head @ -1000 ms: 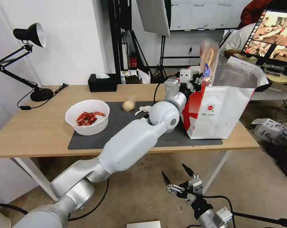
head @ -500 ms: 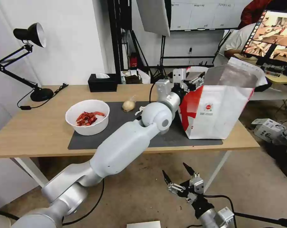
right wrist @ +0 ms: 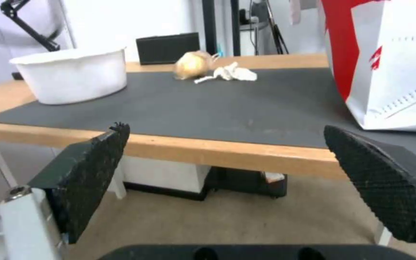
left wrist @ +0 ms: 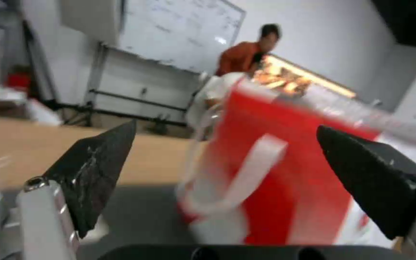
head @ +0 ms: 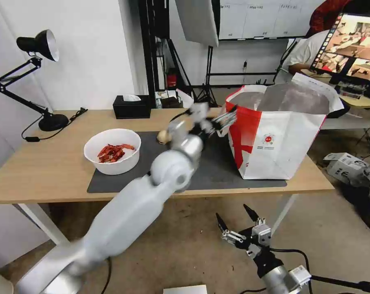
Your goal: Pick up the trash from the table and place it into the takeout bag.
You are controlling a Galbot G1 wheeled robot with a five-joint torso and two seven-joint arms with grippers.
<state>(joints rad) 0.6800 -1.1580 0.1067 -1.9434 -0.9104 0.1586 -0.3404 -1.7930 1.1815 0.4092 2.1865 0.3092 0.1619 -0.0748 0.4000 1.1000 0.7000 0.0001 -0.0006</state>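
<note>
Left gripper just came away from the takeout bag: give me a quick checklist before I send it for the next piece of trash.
1. Left gripper open and empty, beside the bag's red side: ok.
2. Takeout bag upright, mouth open: ok.
3. Trash left on the dark grey mat: white bowl of red shells, knotted beige bag, crumpled white tissue: not ok, three to clear.
4. Tissue free of the beige bag: ok, small gap in the right wrist view.
5. Right gripper open, parked in front of the table: ok.
</note>
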